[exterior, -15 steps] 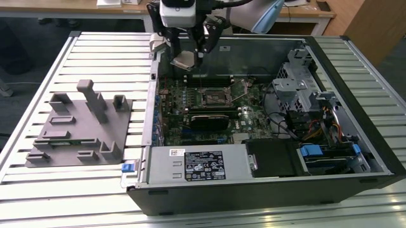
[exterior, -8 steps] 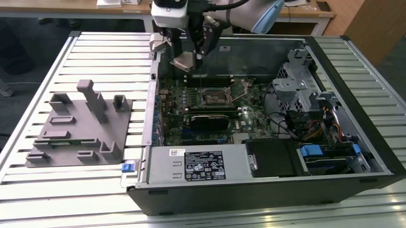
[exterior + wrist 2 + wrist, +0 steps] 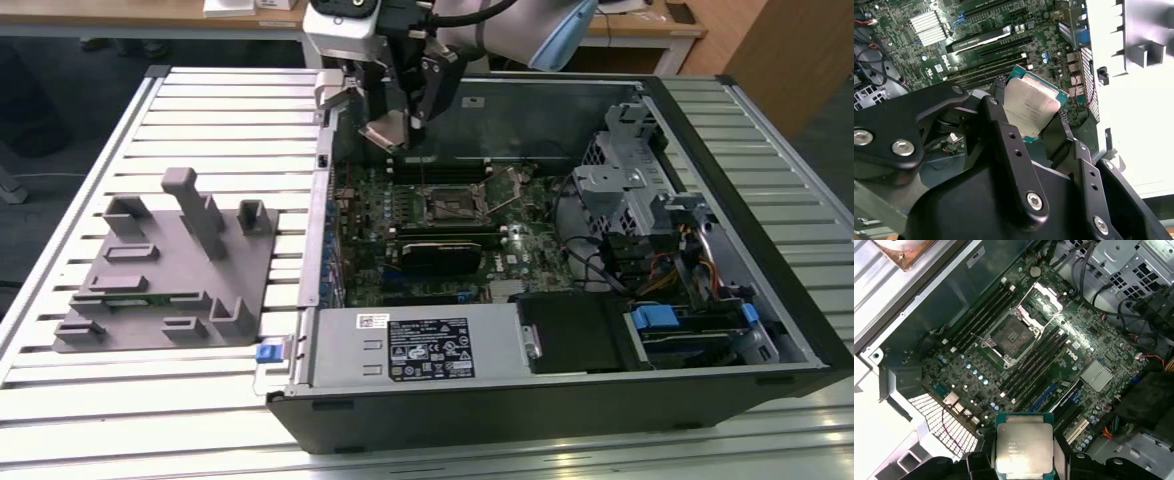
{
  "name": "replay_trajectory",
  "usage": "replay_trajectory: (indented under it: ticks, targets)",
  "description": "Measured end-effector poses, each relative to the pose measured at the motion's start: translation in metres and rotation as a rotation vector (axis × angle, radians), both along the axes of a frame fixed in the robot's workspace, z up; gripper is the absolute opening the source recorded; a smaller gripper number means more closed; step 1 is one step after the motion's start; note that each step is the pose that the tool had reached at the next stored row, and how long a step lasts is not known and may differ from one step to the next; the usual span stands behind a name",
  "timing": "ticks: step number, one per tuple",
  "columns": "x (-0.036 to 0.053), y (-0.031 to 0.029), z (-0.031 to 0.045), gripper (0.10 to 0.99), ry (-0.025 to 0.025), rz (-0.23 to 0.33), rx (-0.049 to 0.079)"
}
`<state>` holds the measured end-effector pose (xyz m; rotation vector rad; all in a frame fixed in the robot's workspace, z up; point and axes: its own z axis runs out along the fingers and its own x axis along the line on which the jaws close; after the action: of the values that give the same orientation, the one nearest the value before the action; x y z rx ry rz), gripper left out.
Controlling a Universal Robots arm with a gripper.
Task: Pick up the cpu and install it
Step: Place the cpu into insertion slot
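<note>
In the exterior view, the arm's black gripper [image 3: 398, 128] is hanging over the far end of an open black computer case [image 3: 801, 330] lying on a slatted metal table [image 3: 200, 100]. The small square silvery-topped cpu [image 3: 383, 131] is pinched between its fingers, above the board. A grey plastic fixture [image 3: 160, 270] is sitting at the exterior view's left of the case.

In the second wrist view, the fingers [image 3: 1060, 132] are pressing on opposite edges of the tilted cpu [image 3: 1031, 107], the jaws parted only by its width.

In the first wrist view, the cpu [image 3: 1024, 447] is being held over the green motherboard [image 3: 1079, 340], well apart from the dark square socket frame [image 3: 1011, 335].
</note>
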<state>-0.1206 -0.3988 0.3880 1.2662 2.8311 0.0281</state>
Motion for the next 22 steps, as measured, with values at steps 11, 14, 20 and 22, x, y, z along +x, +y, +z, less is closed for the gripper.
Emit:
replay_trajectory:
  ticks: [11, 14, 20, 22]
  targets:
    - [0.0088, 0.0000, -0.0009, 0.541, -0.0001, -0.002, 0.000]
    - [0.0089, 0.0001, -0.0010, 0.541, 0.0000, -0.005, 0.000]
    - [0.0091, 0.0001, -0.0012, 0.541, -0.0001, -0.041, -0.001]
    - [0.0091, 0.0001, -0.0014, 0.541, -0.0001, -0.065, -0.001]
